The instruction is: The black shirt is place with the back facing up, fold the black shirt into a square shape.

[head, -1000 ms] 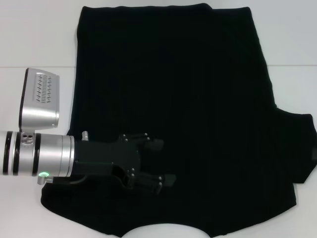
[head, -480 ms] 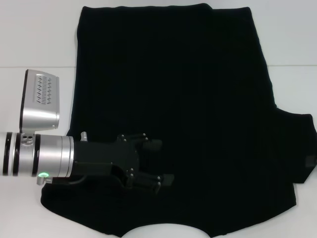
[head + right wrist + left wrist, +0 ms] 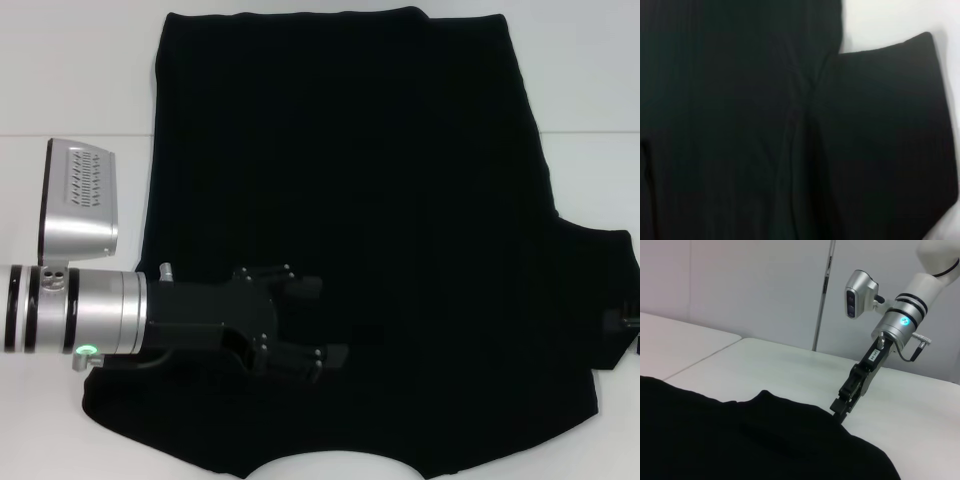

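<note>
Hovering left hand (image 3: 315,322) (fingers apart) over black shirt (image 3: 400,200)

black shirt (image 3: 380,200) spread flat — white table (image 3: 70,80) beside

We see a white table (image 3: 70,80), a pale wall (image 3: 740,285) behind, and perhaps a thin pole (image 3: 823,295).

The black shirt (image 3: 370,250) lies spread on the table (image 3: 70,80), filling its middle, with the left gripper (image 3: 318,322) over the shirt's 7 o'clock part (fingers pointing toward 3 o'clock) and the right gripper (image 3: 842,405) at the sleeve edge at 4 o'clock.
</note>
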`<state>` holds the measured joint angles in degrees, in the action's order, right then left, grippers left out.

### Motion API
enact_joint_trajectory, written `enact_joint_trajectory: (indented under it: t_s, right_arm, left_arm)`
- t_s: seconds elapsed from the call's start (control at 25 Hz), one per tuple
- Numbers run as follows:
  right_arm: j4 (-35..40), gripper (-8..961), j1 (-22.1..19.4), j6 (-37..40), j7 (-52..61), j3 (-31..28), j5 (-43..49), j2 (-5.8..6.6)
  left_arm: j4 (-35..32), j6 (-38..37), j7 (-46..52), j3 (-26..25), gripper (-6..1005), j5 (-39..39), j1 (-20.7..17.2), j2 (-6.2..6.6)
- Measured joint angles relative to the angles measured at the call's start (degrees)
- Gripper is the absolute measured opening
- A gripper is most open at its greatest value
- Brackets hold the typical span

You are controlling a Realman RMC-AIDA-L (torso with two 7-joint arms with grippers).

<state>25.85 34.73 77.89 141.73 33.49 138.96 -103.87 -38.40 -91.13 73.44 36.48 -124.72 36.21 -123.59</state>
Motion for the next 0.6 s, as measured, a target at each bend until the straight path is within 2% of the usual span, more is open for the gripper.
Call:
enact_joint_trajectory:
  t_s: [0.28,0.48,0.6]
  right_arm:
    - [0.3,714,0.2,-2.5,1.1,0.0,1.0,-0.57]
    - [0.1,472,0.8,-4.3,1.1,0.0,1.2,-1.05]
    - [0.1,364,1.1,-5.0,1.1,0.0,1.5,-1.42]
  left_arm:
    - [0.0,0.1,0.1,-0.1,951,0.1,0.0,0.02]
    - [0.0,0.2,0.1,-0.2,951,0.3,-0.1,0.1]
    - [0.0,0.4,0.2,-0.2,951,0.3,-0.2,0.12]
